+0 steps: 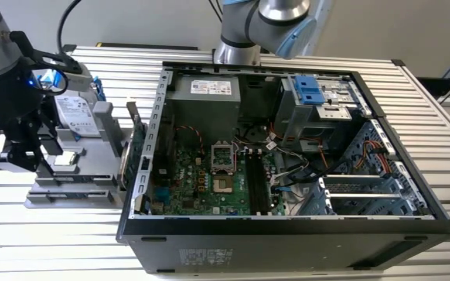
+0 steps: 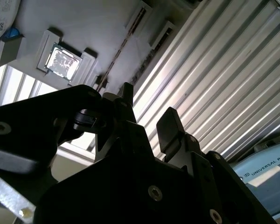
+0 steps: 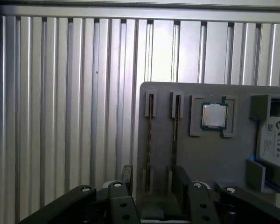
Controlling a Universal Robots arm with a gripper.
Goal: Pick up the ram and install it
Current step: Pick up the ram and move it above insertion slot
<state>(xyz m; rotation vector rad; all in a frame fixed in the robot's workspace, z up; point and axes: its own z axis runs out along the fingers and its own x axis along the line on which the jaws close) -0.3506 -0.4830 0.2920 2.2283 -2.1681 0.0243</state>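
Note:
Seen edge-on in the first wrist view, the ram [image 3: 149, 140] is a thin dark strip standing in a slot of the grey tray [image 3: 214, 158], with a second strip [image 3: 175, 135] in the slot beside it. My gripper [image 3: 153, 177] is open above the tray, and the first strip runs into the gap between its black fingers [image 3: 179, 179]. In the second wrist view the ram [image 2: 126, 42] shows as a thin line beyond the open gripper [image 2: 147, 109]. In the exterior view the gripper [image 1: 33, 158] hangs over the tray [image 1: 77, 199], at the left of the open computer case [image 1: 287, 228].
The tray also holds a square silver processor [image 3: 213, 115] and a hard drive [image 1: 77, 114] in a blue frame. A green card [image 1: 136, 149] stands upright between tray and case. The motherboard [image 1: 201, 181] lies inside the case. Everything rests on a ribbed metal table [image 1: 53, 246].

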